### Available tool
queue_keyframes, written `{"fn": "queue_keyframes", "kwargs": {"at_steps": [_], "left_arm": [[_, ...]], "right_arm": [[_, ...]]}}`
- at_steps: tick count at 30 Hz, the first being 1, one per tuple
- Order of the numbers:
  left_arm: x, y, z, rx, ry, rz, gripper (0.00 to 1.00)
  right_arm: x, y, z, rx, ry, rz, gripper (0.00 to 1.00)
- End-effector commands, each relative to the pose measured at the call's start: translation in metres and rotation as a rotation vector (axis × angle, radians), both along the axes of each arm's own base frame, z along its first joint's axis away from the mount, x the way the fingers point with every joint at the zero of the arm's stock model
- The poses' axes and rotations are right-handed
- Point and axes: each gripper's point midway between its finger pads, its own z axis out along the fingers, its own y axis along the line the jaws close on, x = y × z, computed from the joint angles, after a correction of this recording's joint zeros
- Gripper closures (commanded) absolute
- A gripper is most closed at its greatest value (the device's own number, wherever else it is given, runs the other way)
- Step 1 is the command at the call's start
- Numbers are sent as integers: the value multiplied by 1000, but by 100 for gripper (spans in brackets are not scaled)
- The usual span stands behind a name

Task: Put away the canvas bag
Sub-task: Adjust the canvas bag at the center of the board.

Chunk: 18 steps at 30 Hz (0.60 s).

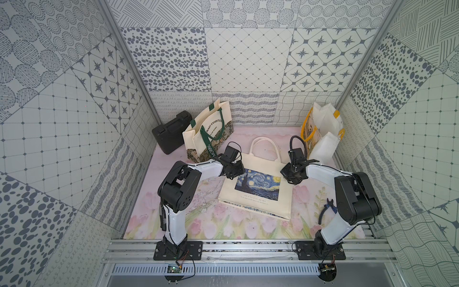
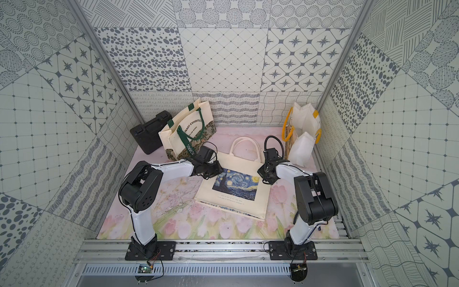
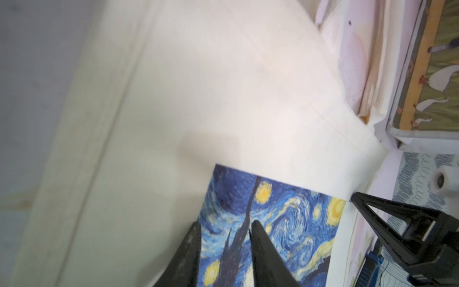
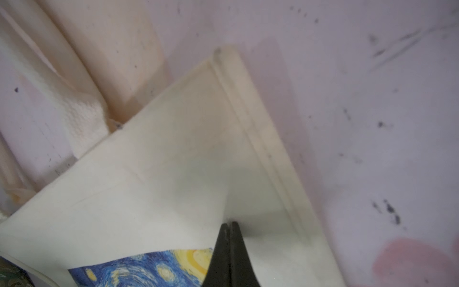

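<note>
The canvas bag is cream with a blue starry-night print and lies flat mid-table, handles toward the back wall. My left gripper hovers over the print's left edge. In the left wrist view it is partly open, with only the print showing between its fingers. My right gripper sits at the bag's right edge near its top corner. In the right wrist view it is shut, tips just over the cream cloth.
A cream tote with green handles stands at the back left beside a black case. A white bag with yellow handles stands at the back right. Blue-handled pliers lie by the right arm. A floral mat covers the table.
</note>
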Motion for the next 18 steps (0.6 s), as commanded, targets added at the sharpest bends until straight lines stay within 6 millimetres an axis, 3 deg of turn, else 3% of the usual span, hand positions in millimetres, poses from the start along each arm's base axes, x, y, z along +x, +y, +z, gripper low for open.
{"fn": "queue_keyframes", "kwargs": {"at_steps": [1, 4, 8, 10, 15, 18], "left_arm": [[27, 23, 9, 78, -85, 41, 65], [33, 41, 46, 63, -201, 87, 64], [15, 68, 76, 145, -251, 45, 58], [-3, 74, 75, 186, -225, -33, 56], [-44, 92, 46, 268, -116, -135, 54], [-56, 98, 28, 275, -78, -134, 54]], "right_arm": [[0, -4, -2, 1, 22, 40, 100], [-3, -6, 12, -5, -2, 70, 100], [-22, -13, 39, -44, -34, 121, 100], [-36, -18, 48, -76, -40, 155, 98], [-73, -28, 49, -123, 1, 221, 63], [-86, -21, 38, -77, 31, 252, 60]]}}
